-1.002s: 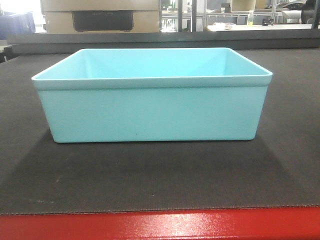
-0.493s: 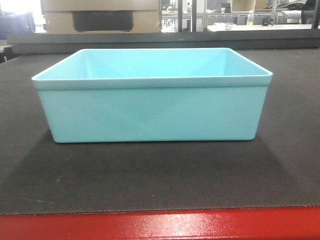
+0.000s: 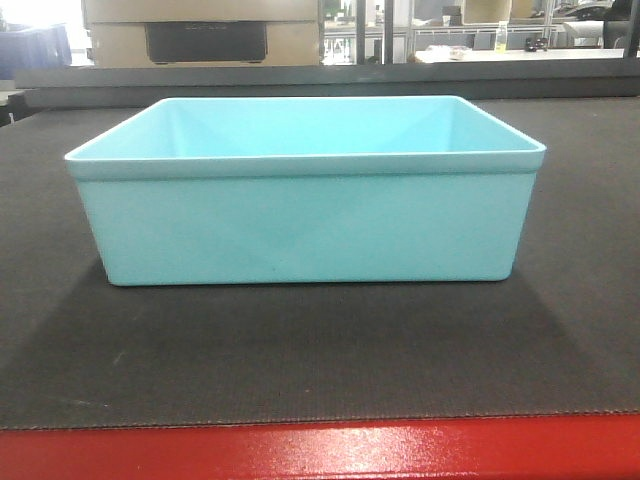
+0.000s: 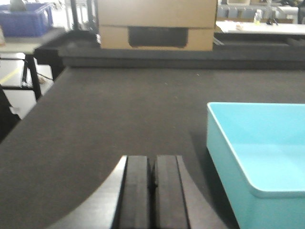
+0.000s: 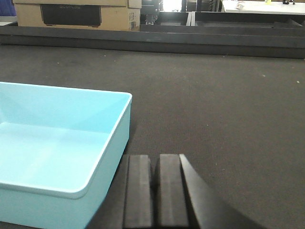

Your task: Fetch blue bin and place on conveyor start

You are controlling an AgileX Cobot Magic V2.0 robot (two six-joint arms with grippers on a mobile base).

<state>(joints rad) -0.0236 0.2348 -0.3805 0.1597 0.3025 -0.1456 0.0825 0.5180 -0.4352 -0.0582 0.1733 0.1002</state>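
Observation:
The blue bin (image 3: 305, 215), a pale turquoise tub, stands upright and empty on the dark woven conveyor belt (image 3: 320, 350), behind its red front edge (image 3: 320, 452). In the left wrist view the bin (image 4: 259, 152) lies to the right of my left gripper (image 4: 152, 164), which is shut and empty, apart from the bin's wall. In the right wrist view the bin (image 5: 52, 138) lies to the left of my right gripper (image 5: 156, 162), also shut and empty, close beside the bin's near corner. Neither gripper shows in the front view.
A cardboard box (image 3: 200, 35) with a dark panel stands beyond the belt's far edge. A raised dark rail (image 5: 152, 40) runs along the far side. A dark blue crate (image 4: 26, 19) sits far left. Shelving and tables stand in the background.

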